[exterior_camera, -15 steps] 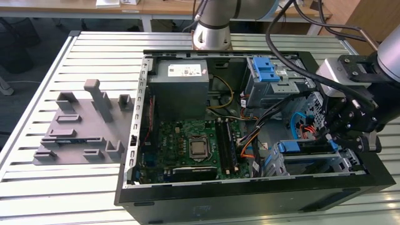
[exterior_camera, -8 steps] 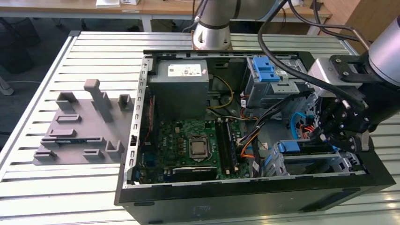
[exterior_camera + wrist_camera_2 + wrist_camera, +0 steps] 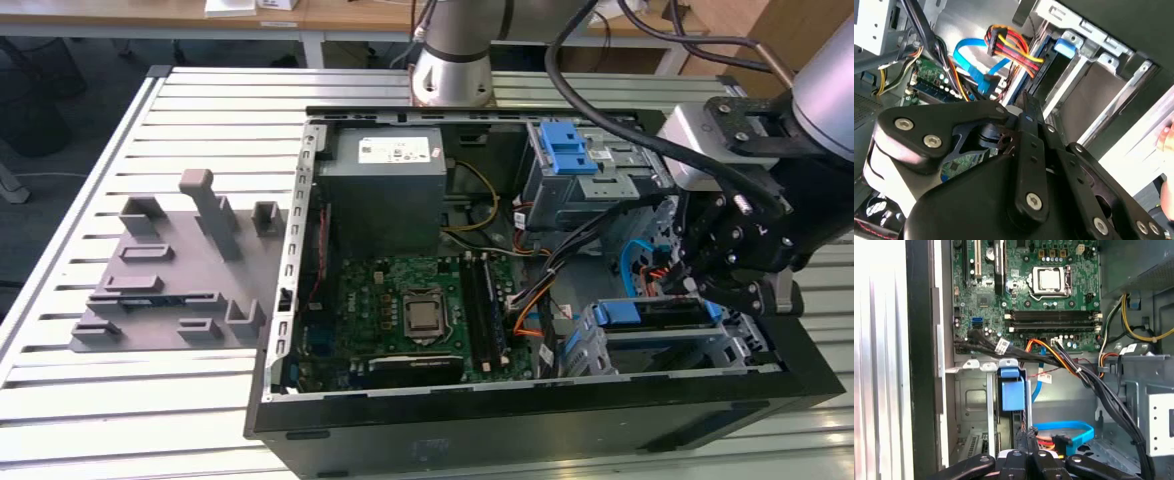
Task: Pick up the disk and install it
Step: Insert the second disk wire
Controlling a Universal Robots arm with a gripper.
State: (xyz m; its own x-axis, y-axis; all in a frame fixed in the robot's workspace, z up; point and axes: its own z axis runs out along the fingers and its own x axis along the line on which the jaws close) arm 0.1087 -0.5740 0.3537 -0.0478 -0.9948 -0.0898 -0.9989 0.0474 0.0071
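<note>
Grey moulded fixture (image 3: pixel 174 270), at the exterior view's left, lies on the slatted metal worktop (image 3: pixel 80 400), well apart from my gripper (image 3: pixel 707 290) and outside the open computer case (image 3: pixel 534 425).

Inside the case, the grey power supply box (image 3: pixel 384 175) with its white sticker and the green motherboard (image 3: pixel 414 300) sit between that fixture and my gripper. Neither is touched. A bare blue latch strip (image 3: pixel 567 150) on the upper drive cage stands beyond my gripper, toward the arm's base, and is not the part in question.

The disk (image 3: pixel 654 312), framed by its blue carrier, sits in the metal bay at the case's near corner. It is directly under my gripper and reaches from it toward the exterior view's left.

In the first wrist view, the disk (image 3: pixel 1013 395) appears edge-on straight ahead of my gripper (image 3: pixel 1027 442). Its blue end is farthest from me, and orange and black cables (image 3: pixel 1064 360) cross beyond it.

I judge that the disk's long axis runs in line with my gripper's reach, pointing away from me toward the motherboard (image 3: pixel 1049 285). My gripper is at the disk's near end, either touching it or just beside it. I cannot tell whether my gripper is clamped on that end or only closed against or beside it.

A loose blue data cable (image 3: pixel 1069 429) curls just beside my gripper.
</note>
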